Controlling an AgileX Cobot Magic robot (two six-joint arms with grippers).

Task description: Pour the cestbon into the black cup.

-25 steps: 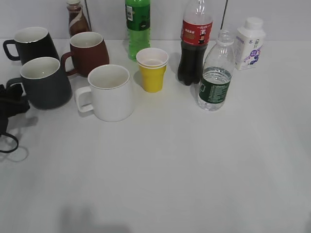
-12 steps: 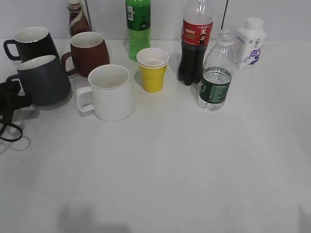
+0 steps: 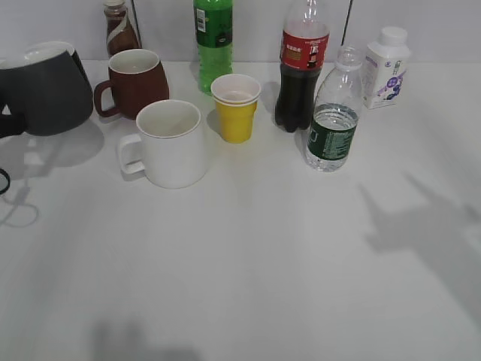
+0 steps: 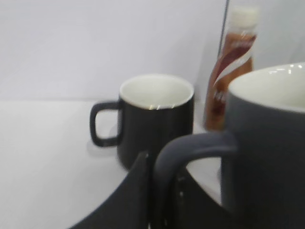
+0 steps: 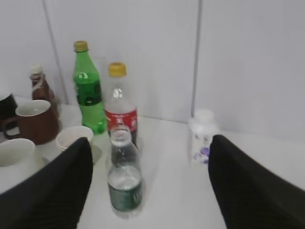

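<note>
The cestbon (image 3: 331,113), a clear uncapped bottle with a dark green label, stands right of centre, part full. It also shows in the right wrist view (image 5: 125,183), ahead of my right gripper (image 5: 150,188) and left of its midline. That gripper is open and empty, short of the bottle. The black cup (image 3: 41,90), a charcoal mug, hangs tilted above the table at the far left. My left gripper (image 4: 164,191) is shut on its loop handle (image 4: 190,148); the mug body (image 4: 267,143) fills the right of that view.
A white mug (image 3: 169,143), brown mug (image 3: 135,79), yellow paper cup (image 3: 236,107), green bottle (image 3: 213,41), cola bottle (image 3: 301,71) and white milk bottle (image 3: 387,68) crowd the back. A glossy black mug (image 4: 152,119) and brown sauce bottle (image 4: 233,67) stand behind the lifted cup.
The left gripper has lifted the charcoal mug off the table, up and to the left, tilting it. A shadow of the right arm has appeared on the table at the right.
</note>
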